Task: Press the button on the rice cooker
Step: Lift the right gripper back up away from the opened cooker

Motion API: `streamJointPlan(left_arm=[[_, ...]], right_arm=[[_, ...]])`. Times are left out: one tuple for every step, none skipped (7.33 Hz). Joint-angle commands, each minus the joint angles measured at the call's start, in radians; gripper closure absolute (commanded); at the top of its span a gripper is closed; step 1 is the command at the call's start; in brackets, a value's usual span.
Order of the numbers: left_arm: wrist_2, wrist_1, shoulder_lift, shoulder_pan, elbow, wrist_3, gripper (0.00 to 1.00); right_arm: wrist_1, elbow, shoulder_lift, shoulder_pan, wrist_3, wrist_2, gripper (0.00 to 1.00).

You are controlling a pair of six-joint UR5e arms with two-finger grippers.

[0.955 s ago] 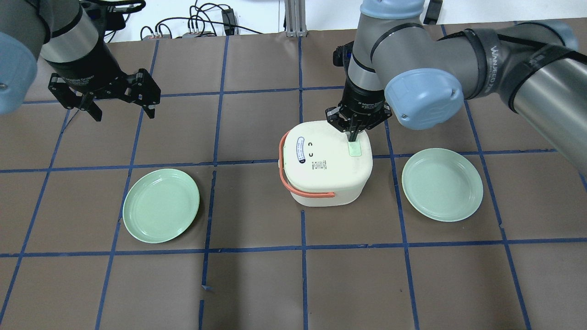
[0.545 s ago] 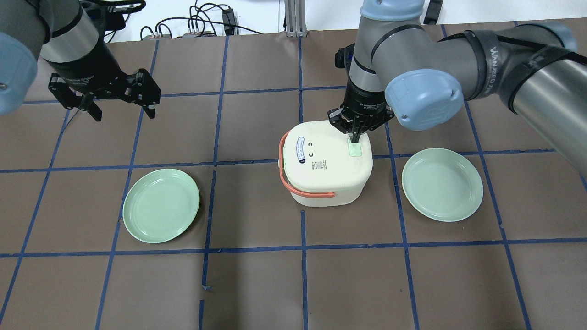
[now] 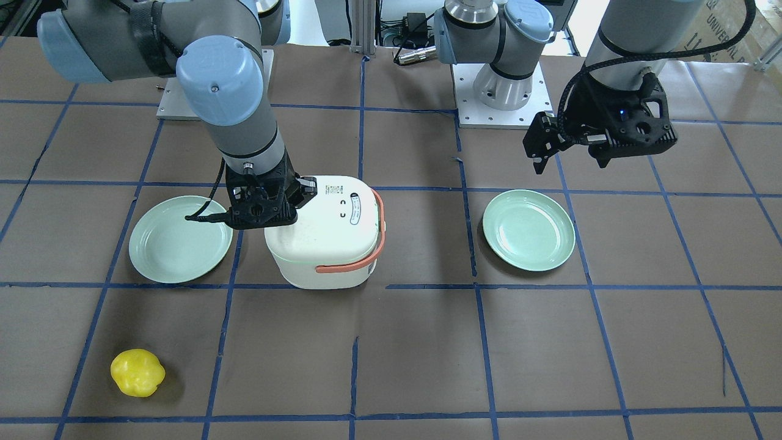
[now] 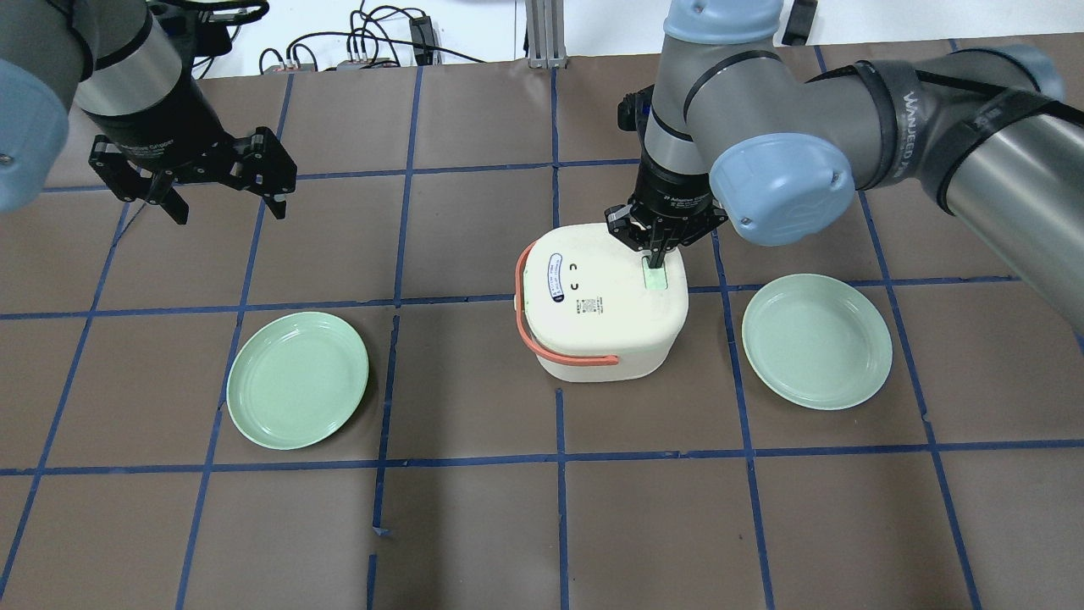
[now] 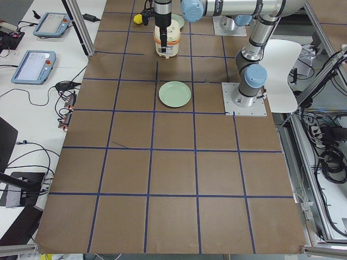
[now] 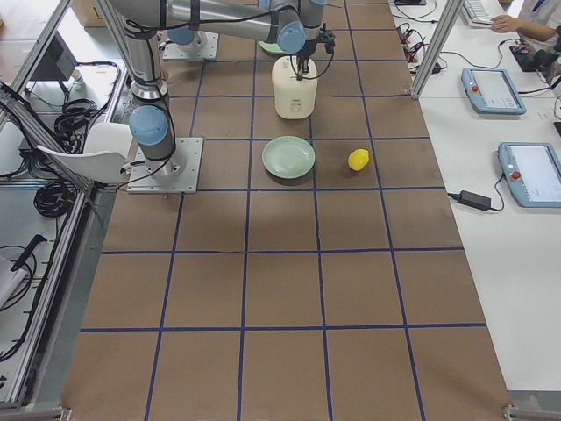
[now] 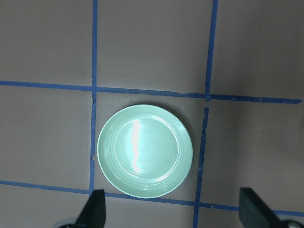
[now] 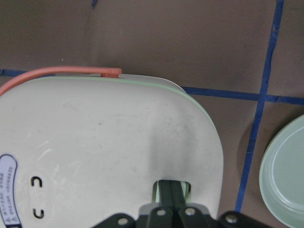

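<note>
The white rice cooker (image 4: pixel 593 313) stands mid-table with its lid closed and its coral-orange handle (image 4: pixel 542 347) folded down; the inner pot is hidden. It also shows in the front view (image 3: pixel 330 244) and the right wrist view (image 8: pixel 104 137). My right gripper (image 4: pixel 654 256) is shut, and its fingertips point straight down onto the pale green button (image 4: pixel 655 280) near the lid's edge. In the right wrist view the fingers (image 8: pixel 169 192) sit in the button recess (image 8: pixel 187 188). My left gripper (image 4: pixel 230 210) is open and empty, hovering far to the left.
One pale green plate (image 4: pixel 297 379) lies left of the cooker, under the left wrist camera (image 7: pixel 145 151). A second plate (image 4: pixel 816 341) lies right of it. A yellow fruit-like object (image 3: pixel 137 371) sits near the operators' edge. Cables lie beyond the far edge.
The right arm's wrist has shifted very slightly while the shut fingertips stay at the green button. The left arm has not moved.
</note>
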Motion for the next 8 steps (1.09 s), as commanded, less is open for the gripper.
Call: streamJointPlan(left_arm=[[0.0,0.0,0.0,0.0,0.0,0.0,0.0],[0.0,0.0,0.0,0.0,0.0,0.0,0.0],[0.0,0.0,0.0,0.0,0.0,0.0,0.0],[0.0,0.0,0.0,0.0,0.0,0.0,0.0],[0.0,0.0,0.0,0.0,0.0,0.0,0.0],[0.0,0.0,0.0,0.0,0.0,0.0,0.0],[0.0,0.0,0.0,0.0,0.0,0.0,0.0],[0.0,0.0,0.0,0.0,0.0,0.001,0.0]], right_arm=[[0.007,-0.003,-0.001,-0.001,0.003,-0.004,0.94],[0.028,-0.014,-0.017,-0.001,0.008,-0.013,0.92],[0.063,-0.035,-0.045,-0.004,0.006,-0.005,0.85],[0.121,-0.077,-0.059,-0.013,0.003,-0.011,0.59],[0.225,-0.162,-0.064,-0.03,-0.004,-0.019,0.22],[0.332,-0.23,-0.064,-0.068,-0.041,-0.02,0.13],[0.377,-0.253,-0.071,-0.13,-0.105,-0.02,0.06],[0.379,-0.252,-0.089,-0.163,-0.11,-0.024,0.04]])
